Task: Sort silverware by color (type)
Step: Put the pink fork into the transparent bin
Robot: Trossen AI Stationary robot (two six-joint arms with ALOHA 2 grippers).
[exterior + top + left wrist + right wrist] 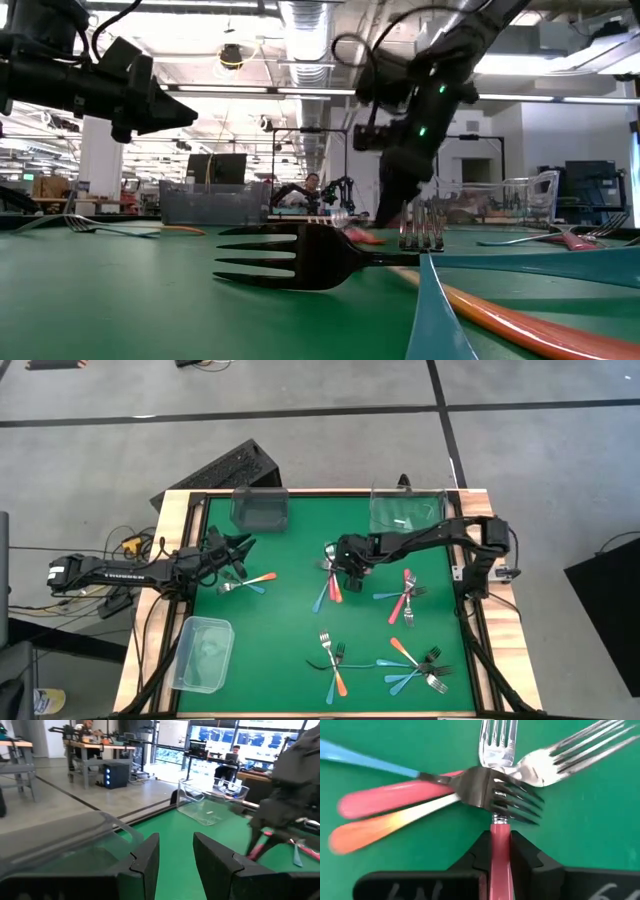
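Note:
Small forks with pink, orange or blue handles lie in several clusters on the green mat. My right gripper (340, 572) (500, 851) stands over the middle cluster (331, 586), shut on a pink-handled fork (498, 795). A blue-handled fork (365, 757), a second pink one (390, 800), an orange one (375, 830) and one more fork head (570, 750) fan out around it. My left gripper (238, 550) (176, 855) is open and holds nothing. It hovers above the mat's far left, just beyond an orange and blue pair (248, 582). My right gripper pinches the pink fork's handle (499, 842) just behind the neck, between its two fingers (476, 855), coming from above and pointing down. The handle runs back between the fingers. The blue-handled fork's dark head (485, 790) lies across this fork's neck, and its tines (497, 740) stick out beyond.
A smoky container (260, 510) and a clear container (405, 512) stand at the far edge, and a third clear one (203, 652) sits near left. More forks lie right of centre (404, 600) and along the near edge (335, 665) (415, 670). Open mat lies between the arms.

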